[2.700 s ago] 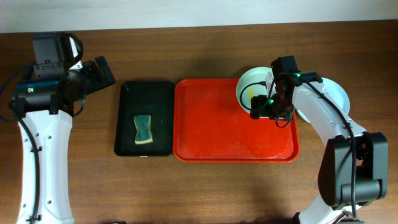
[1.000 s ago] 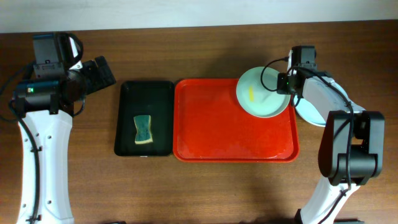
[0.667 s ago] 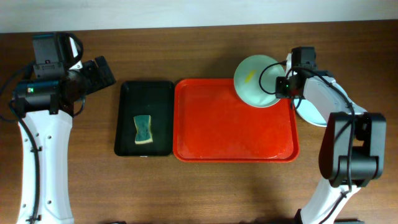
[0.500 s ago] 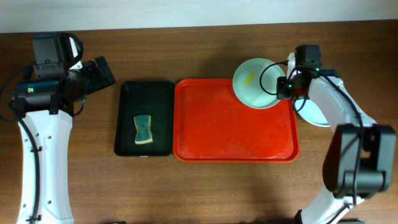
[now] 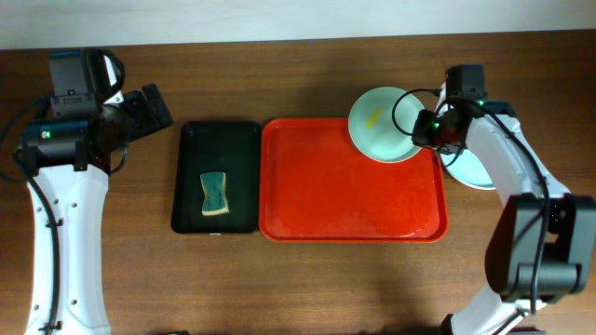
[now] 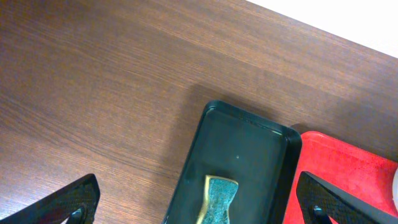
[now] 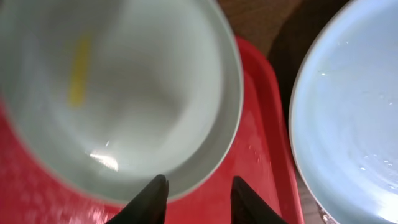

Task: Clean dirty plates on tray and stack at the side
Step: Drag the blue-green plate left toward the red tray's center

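The left gripper (image 5: 154, 109) hangs wide open, with the black tray (image 6: 249, 143) and sponge (image 6: 216, 198) ahead of its fingers and the red tray (image 5: 345, 195) beyond. The right gripper (image 7: 199, 186) has its jaws parted astride a mint plate's (image 7: 124, 93) rim. That plate, smeared yellow, lies over the red tray's corner, partly past its edge. A second plate (image 7: 354, 106) lies just beside the gripper, off the tray.

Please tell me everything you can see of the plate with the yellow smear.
The plate is round, shallow and pale mint, glossy like ceramic or plastic, with a yellow smear inside. It lies face up on the far right corner of the red tray, its far edge past the tray's rim. The right gripper is at its right edge, jaws apart; contact cannot be told.
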